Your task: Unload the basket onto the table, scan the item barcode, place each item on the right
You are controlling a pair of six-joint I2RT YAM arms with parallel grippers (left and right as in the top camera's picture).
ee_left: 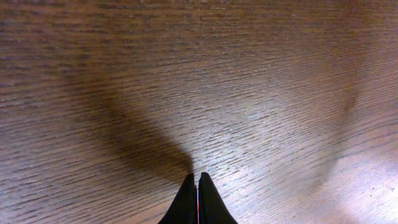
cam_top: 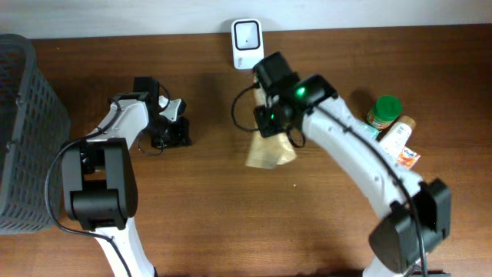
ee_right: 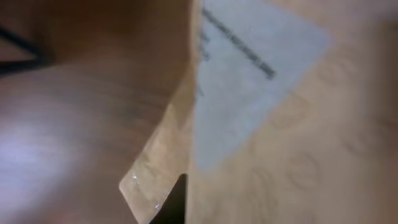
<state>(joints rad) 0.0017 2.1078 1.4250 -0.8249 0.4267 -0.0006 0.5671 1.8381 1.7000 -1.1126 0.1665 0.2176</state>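
The tan padded paper mailer [cam_top: 270,154] hung from the right gripper [cam_top: 269,117], whose jaws were clamped on its upper edge. Its long axis ran from the jaws toward the table's near side. The white box-shaped scanner [cam_top: 246,35] stood just beyond, nearer this arm. The mailer's white printed label [ee_right: 242,81] looked smooth and its paper dimpled. The left gripper [ee_left: 198,190] was closed and empty over the brown wood-grain table [ee_left: 249,74].

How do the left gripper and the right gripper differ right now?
The left gripper is shut on nothing, over the bare table; the right gripper is shut on the brown envelope. The left gripper sits farther from the white scanner; the right gripper is close in front of it. Both are closed.
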